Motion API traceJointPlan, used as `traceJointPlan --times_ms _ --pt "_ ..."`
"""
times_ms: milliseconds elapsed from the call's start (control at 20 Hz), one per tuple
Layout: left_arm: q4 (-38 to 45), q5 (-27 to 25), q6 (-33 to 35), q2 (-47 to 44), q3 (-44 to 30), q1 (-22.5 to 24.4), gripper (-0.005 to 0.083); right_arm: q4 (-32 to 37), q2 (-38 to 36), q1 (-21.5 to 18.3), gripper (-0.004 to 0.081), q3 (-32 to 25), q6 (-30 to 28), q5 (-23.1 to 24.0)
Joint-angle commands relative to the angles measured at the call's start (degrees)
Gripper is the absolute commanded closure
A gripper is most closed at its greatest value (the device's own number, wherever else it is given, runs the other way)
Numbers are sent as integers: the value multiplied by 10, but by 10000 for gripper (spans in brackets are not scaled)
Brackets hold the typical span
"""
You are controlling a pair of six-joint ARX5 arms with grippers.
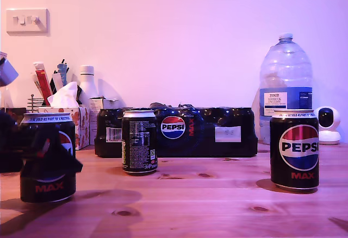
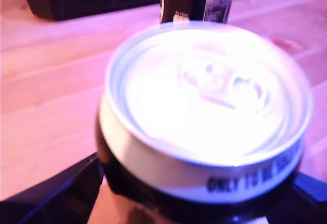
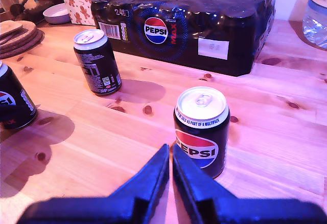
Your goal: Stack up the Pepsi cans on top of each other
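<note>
Exterior view: first pincer (image 1: 48, 159) clamps left Pepsi Max can (image 1: 48, 140) for lifting; second pincer (image 3: 171, 170), pressed together, waits near right can (image 3: 201, 129).

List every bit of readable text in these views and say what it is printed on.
"PEPSI", "MAX": black can with globe logo, exterior view's right.
"MAX": black can in my first hand.
"ONLY TO BE": that can's rim.
"PEPSI", "MAX", "24": black shrink-wrapped multipack.
"SOLD AS PART OF A MULTIPACK": right can's rim.
Middle black can's small print: too small.
"TESCO", "ASHBECK ENGLISH": the clear water bottle's label.

three Pepsi cans (image 1: 48, 156) (image 1: 139, 141) (image 1: 294, 149), one multipack (image 1: 179, 132), one water bottle (image 1: 285, 86)
</note>
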Motion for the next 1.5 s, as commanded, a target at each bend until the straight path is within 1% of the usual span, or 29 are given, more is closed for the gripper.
traceJointPlan --times_ms 0,50,100,400,500,600,800,950,1150,1350,1450 --pt "2 3 5 1 -7 -1 -6 7 3 2 782 -9 0 0" --pt "1 3 5 1 -7 -1 -2 7 3 2 782 -9 0 0" --pt "-5 2 5 1 -7 -1 23 7 3 2 782 -9 0 0" --pt "-16 12 5 -7 -7 -1 307 9 3 2 782 -9 0 0" --pt "-14 14 18 -7 -6 -1 373 9 3 2 782 -9 0 1" --pt "-12 20 30 -10 -6 -2 384 10 3 2 782 -9 0 1" --pt "-12 41 30 -34 14 -3 384 10 3 2 782 -9 0 1" --pt "-42 56 28 -62 46 -2 384 10 3 2 782 -9 0 1" --pt "-106 71 29 -93 117 -7 384 10 3 2 782 -9 0 1" --pt "-178 80 31 -100 216 -13 384 10 3 2 782 -9 0 1" --pt "-230 86 38 -99 269 -16 384 10 3 2 782 -9 0 0"
